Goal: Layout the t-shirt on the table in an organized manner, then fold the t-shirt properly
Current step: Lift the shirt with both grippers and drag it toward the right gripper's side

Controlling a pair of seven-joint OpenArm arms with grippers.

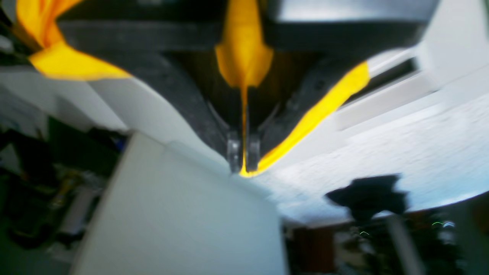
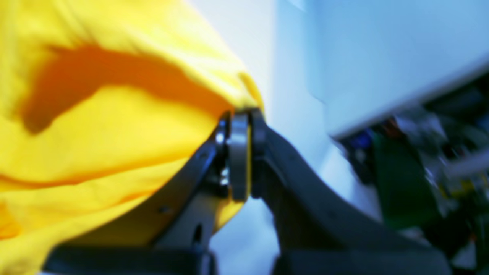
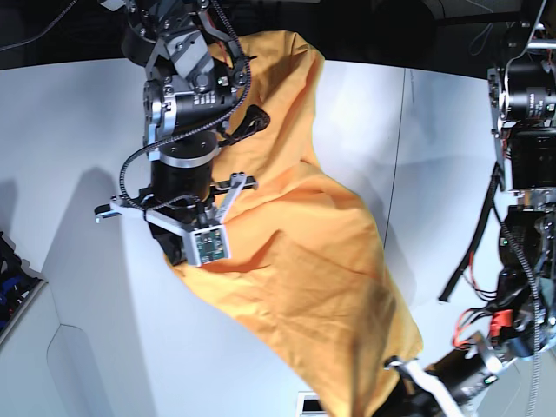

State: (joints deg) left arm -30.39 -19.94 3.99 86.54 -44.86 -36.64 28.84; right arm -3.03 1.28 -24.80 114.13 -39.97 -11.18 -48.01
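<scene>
At the near desk edge, the left tool is clamped on a hem of the large bright orange cotton t-shirt, which stretches above the wide white desk to the right tool, apparently pinching another blurred edge; bare desk lies on either side.

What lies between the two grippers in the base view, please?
The orange t-shirt stretches between the right gripper and left gripper, above the white table; the base view shows it.

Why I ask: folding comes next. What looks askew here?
The t-shirt isn't flat: it hangs bunched and twisted diagonally over the table, pinched by the right tool and left tool.
</scene>
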